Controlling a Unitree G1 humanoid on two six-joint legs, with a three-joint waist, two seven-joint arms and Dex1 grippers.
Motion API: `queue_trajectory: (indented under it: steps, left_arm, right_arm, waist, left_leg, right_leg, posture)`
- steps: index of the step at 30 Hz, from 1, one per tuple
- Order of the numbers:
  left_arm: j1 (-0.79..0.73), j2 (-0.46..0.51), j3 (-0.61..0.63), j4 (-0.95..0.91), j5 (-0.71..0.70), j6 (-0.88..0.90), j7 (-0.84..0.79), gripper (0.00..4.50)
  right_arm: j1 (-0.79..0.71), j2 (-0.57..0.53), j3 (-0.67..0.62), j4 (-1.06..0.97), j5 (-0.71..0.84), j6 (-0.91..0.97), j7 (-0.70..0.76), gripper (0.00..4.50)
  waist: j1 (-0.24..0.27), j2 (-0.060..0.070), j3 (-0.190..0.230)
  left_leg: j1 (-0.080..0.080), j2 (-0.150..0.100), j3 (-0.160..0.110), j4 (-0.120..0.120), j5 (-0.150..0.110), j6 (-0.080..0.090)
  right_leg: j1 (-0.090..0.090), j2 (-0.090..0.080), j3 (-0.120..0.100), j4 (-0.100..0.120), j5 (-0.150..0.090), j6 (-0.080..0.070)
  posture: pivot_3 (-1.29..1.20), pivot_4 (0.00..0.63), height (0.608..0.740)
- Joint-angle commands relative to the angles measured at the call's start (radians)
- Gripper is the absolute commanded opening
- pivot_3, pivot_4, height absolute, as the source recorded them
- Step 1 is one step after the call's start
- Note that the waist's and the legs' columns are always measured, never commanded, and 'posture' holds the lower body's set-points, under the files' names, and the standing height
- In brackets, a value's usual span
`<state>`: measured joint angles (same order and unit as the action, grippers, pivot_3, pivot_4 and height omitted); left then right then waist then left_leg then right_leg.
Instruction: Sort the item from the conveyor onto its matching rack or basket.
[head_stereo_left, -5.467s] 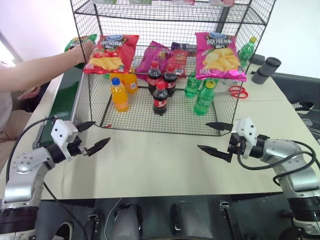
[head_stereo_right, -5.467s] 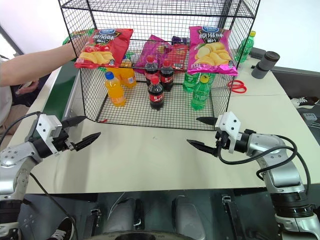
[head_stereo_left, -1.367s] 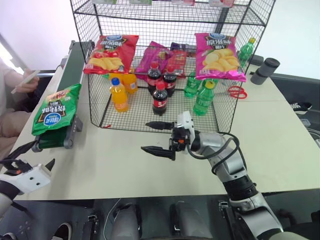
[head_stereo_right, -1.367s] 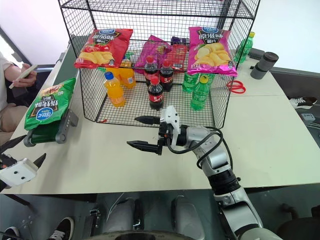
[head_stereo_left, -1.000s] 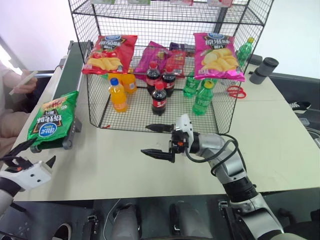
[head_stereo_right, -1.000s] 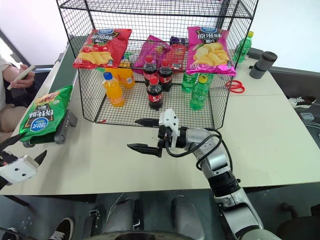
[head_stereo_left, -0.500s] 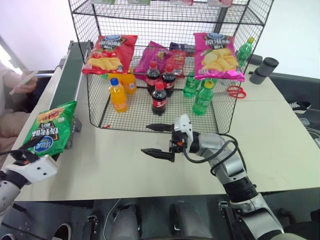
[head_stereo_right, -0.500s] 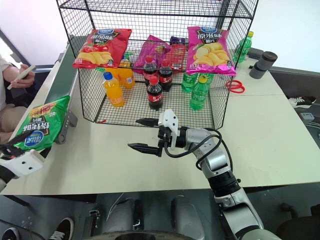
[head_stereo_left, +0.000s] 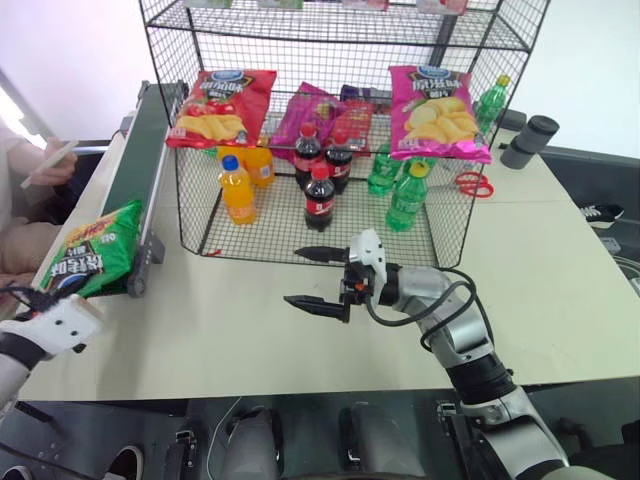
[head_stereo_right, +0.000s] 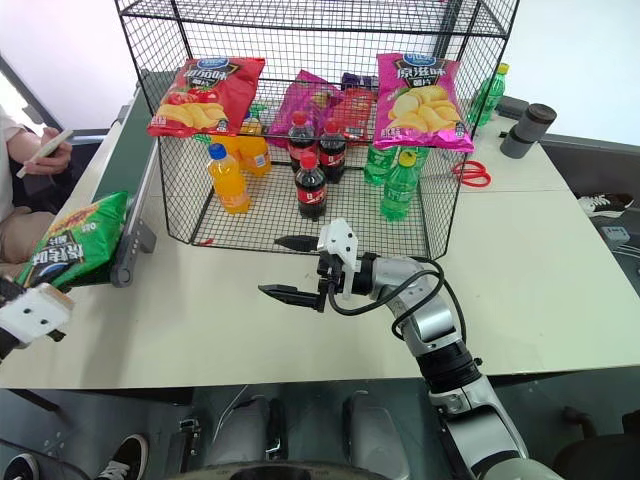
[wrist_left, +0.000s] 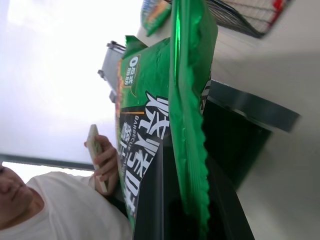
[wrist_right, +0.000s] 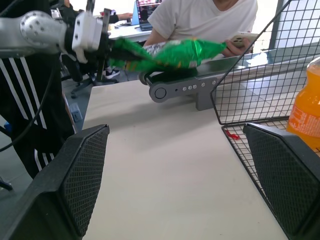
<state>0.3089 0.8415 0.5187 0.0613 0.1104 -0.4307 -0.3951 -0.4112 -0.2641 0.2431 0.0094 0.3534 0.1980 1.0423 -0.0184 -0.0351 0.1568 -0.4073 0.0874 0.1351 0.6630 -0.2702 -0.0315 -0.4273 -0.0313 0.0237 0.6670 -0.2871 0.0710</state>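
Sorting task, early stage. The left end effector (head_stereo_right: 30, 300) is clenched on the lower edge of the glossy green crisp bag with a blue oval logo (head_stereo_left: 88, 262). The bag hangs at the near end of the long dark green conveyor belt in its grey metal frame (head_stereo_left: 140, 160); its upper part lies over the belt's end roller, and whether it rests there or has lifted clear cannot be told. The pick-up therefore appears made. What remains, by judgement, is the carry across to the large black wire-mesh shelving rack (head_stereo_left: 330, 130) and the placing of the bag on a matching tier.

The right end effector (head_stereo_left: 318, 279) hangs over the bare desk in front of the rack, its two black fingers spread wide and holding nothing.

The rack's middle tier bears a red crisp bag (head_stereo_left: 218, 105), a purple packet (head_stereo_left: 315, 112) and a pink crisp bag (head_stereo_left: 436, 110). Its floor holds orange, cola and green bottles.

Surface: a pale beige desk (head_stereo_left: 560, 270), smooth and matte, with red-handled scissors (head_stereo_left: 477, 182) beside the rack. Room: a light wall behind. A seated person in a white shirt holds a phone (head_stereo_left: 45, 165) beyond the conveyor.
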Motion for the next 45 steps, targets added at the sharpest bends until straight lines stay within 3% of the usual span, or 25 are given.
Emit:
queue_trajectory:
  steps: [1,4,9,12,16,19,26,31,36,45]
  left_arm:
    - [-0.017,0.023,0.097,-0.153,-0.243,0.075,-0.106,0.02]
    - [-0.027,0.029,0.135,-0.248,-0.395,0.178,-0.178,0.02]
    - [0.041,0.070,0.206,-0.502,-0.921,0.605,-0.338,0.02]
    - [0.111,0.080,0.250,-0.589,-1.135,0.780,-0.396,0.02]
    - [0.057,0.109,0.265,-0.634,-1.401,0.925,-0.379,0.02]
    - [-0.041,0.164,0.197,-0.637,-1.625,1.044,-0.357,0.02]
    - [-0.288,0.145,-0.082,-0.467,-1.739,1.234,-0.462,0.02]
    - [-0.496,0.054,-0.243,-0.335,-1.740,1.349,-0.535,0.02]
    - [-0.587,0.003,-0.312,-0.283,-1.655,1.410,-0.608,0.02]
    - [-0.687,-0.066,-0.344,-0.220,-1.613,1.499,-0.656,0.02]
  right_arm:
    - [-0.023,-0.006,-0.025,0.002,0.002,-0.026,-0.002,4.50]
    - [-0.031,-0.010,-0.035,0.016,0.005,-0.031,0.000,4.50]
    - [-0.047,-0.033,-0.071,0.043,0.022,-0.029,0.016,4.50]
    - [-0.047,-0.056,-0.099,0.042,0.050,-0.004,0.030,4.50]
    - [-0.036,-0.104,-0.155,0.003,0.152,0.138,0.053,4.50]
    - [-0.011,-0.184,-0.218,-0.086,0.348,0.399,0.085,4.50]
    - [0.029,-0.353,-0.372,-0.126,0.673,0.776,0.119,4.50]
    - [0.104,-0.386,-0.421,-0.170,0.723,0.830,0.110,4.50]
    - [0.149,-0.371,-0.470,-0.226,0.847,0.909,0.039,4.50]
    - [0.173,-0.305,-0.447,-0.269,0.861,0.876,-0.041,4.50]
  waist:
    - [0.000,0.000,0.000]
    - [0.000,0.000,0.000]
    - [-0.002,0.000,0.000]
    - [-0.004,0.001,0.001]
    - [0.002,0.001,0.001]
    - [0.010,0.001,0.001]
    - [0.001,0.005,0.002]
    - [0.004,0.005,0.002]
    - [0.001,0.005,0.002]
    - [0.004,0.005,0.002]
  left_leg:
    - [0.000,0.000,0.000,0.000,0.000,0.000]
    - [0.000,0.000,0.000,0.000,0.000,0.000]
    - [0.000,0.000,-0.001,0.000,0.000,0.000]
    - [0.000,0.000,-0.001,0.000,0.000,0.000]
    - [0.001,0.001,-0.002,0.000,0.001,-0.002]
    - [0.001,0.000,-0.005,0.002,0.002,-0.002]
    - [0.002,-0.001,-0.004,0.001,0.000,0.000]
    - [0.002,-0.001,-0.005,0.001,0.001,-0.001]
    - [0.000,-0.001,-0.005,0.001,0.001,-0.001]
    - [0.000,-0.001,-0.006,0.002,0.001,-0.001]
  right_leg:
    - [0.000,0.000,0.000,0.000,0.000,0.000]
    - [0.000,0.000,0.000,0.000,0.000,0.000]
    - [0.001,0.000,0.000,0.000,0.000,0.000]
    - [0.001,0.000,0.001,0.000,0.000,0.001]
    - [0.001,0.003,0.000,0.001,0.000,0.000]
    - [0.003,0.002,0.000,0.001,-0.002,-0.003]
    - [0.003,0.003,0.001,0.000,-0.001,-0.002]
    - [0.003,0.004,0.001,0.000,0.000,0.000]
    - [0.002,0.005,0.002,0.000,0.000,0.001]
    - [0.002,0.005,0.002,0.000,0.000,0.001]
  posture:
    - [0.00,0.150,0.740]
    - [0.00,0.150,0.740]
    - [0.00,0.150,0.740]
    - [0.00,0.150,0.740]
    - [0.00,0.150,0.740]
    - [0.00,0.150,0.740]
    - [0.00,0.150,0.740]
    - [0.00,0.150,0.740]
    - [0.00,0.150,0.740]
    - [0.00,0.150,0.740]
